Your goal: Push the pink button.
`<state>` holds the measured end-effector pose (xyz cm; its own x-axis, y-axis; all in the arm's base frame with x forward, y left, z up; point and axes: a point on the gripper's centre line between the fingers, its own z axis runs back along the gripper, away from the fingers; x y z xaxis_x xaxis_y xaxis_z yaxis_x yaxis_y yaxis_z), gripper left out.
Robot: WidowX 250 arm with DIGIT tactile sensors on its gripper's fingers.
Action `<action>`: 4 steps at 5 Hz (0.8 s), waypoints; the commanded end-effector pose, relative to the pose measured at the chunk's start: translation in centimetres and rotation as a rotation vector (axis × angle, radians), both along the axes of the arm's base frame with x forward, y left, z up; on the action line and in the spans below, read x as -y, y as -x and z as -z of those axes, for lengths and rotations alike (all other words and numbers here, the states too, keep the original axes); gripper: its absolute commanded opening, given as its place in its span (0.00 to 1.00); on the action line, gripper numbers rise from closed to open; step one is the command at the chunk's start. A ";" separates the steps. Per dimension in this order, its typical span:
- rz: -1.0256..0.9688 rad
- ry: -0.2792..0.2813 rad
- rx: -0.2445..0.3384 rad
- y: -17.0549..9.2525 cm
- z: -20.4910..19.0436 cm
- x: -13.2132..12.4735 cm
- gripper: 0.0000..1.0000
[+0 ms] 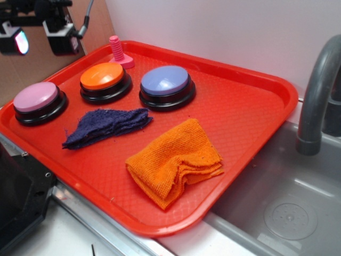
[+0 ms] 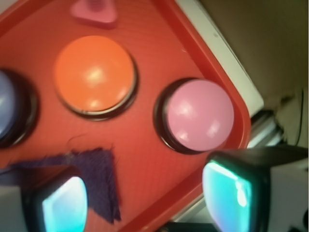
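The gripper (image 2: 145,195) hangs empty, jaws wide — the pink button (image 2: 201,115) lies just up-frame, toward the right fingertip (image 2: 231,191).

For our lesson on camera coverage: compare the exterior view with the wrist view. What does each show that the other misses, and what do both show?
Only the exterior view shows the orange cloth, the grey tap and the sink beside the tray.

Only the wrist view shows the two fingers close up, spread apart, with the gripper above the tray.

Both show the red tray, the pink button, the orange button, the blue button, the purple cloth and the small pink bolt toy.
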<state>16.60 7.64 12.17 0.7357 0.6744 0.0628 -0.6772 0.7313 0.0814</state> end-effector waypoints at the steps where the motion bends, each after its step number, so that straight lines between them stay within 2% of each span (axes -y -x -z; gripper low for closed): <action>1: -0.034 0.001 0.064 1.1 1.7 -4.7 1.00; 4: -0.006 0.057 -0.028 2.3 6.6 -7.0 1.00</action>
